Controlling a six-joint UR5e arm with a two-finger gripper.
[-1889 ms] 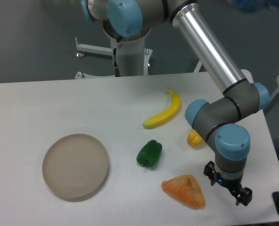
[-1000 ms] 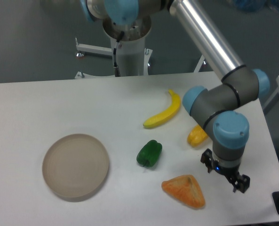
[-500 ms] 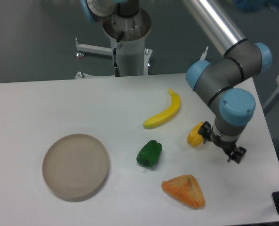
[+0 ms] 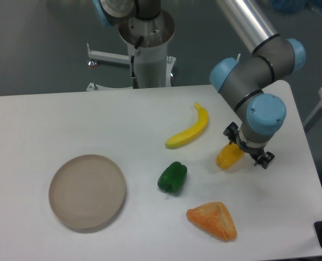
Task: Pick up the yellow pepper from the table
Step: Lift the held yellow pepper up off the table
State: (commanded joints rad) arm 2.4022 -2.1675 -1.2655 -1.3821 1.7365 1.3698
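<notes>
**A:** Gripper (image 4: pixel 246 147) is hanging right over the yellow pepper (image 4: pixel 228 156), toward the right edge of the table (image 4: pixel 52 119). Two dark fingertips are showing, one up-left of the pepper and one low-right, so the fingers are standing spread with the pepper's upper end between them. Contact or not, I cannot tell; the wrist is covering that end.

**B:** Pepper itself?

**A:** Lying on the tabletop, visible part poking out down-left from under the wrist. Small, stubby, glossy, lumpy skin. I am judging it light and fairly stiff, probably a plastic play piece, so weight is no worry. Slipping is: the sheen and rounded lobes are likely giving the pads poor purchase.

**B:** Where to take hold?

**A:** Across the thick middle, pads on two opposite flanks, not the tapering tip, where it may squirt out as the jaws close.

**B:** Neighbours?

**A:** Banana (image 4: pixel 189 130) is lying just beside it toward the far edge, green pepper (image 4: pixel 172 177) near the table's centre, orange wedge (image 4: pixel 213 219) by the near edge, round tan plate (image 4: pixel 87 190) well apart on the left side. None touching the pepper.
</notes>
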